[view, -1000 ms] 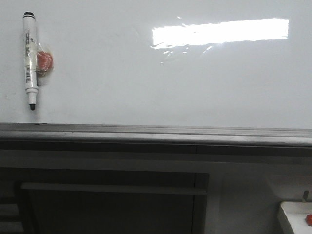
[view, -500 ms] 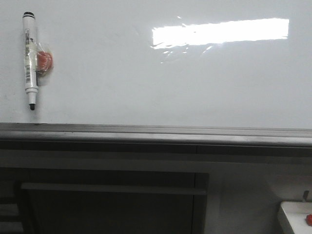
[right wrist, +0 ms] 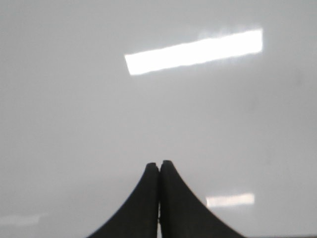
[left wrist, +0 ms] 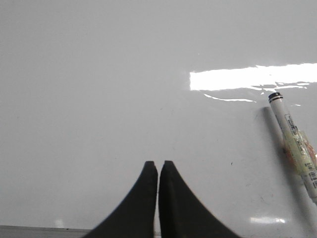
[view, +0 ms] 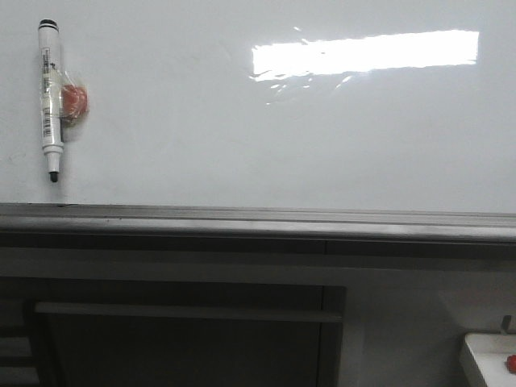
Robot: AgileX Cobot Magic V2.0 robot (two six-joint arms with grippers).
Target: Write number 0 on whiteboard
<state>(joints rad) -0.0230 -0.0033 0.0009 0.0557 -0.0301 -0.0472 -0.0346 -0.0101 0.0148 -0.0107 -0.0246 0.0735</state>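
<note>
The whiteboard fills the upper front view, glossy white with a bright light reflection; no number 0 shows on it. A white marker with a black cap and tip hangs upright at its left, stuck to an orange magnet. The left wrist view has that marker off to one side of my left gripper, which is shut with nothing in it. My right gripper faces bare whiteboard and is shut and empty too. Neither gripper appears in the front view.
A grey metal ledge runs along the board's lower edge. Below it are a dark cabinet front with a bar. A white tray with a small red item sits at the lower right.
</note>
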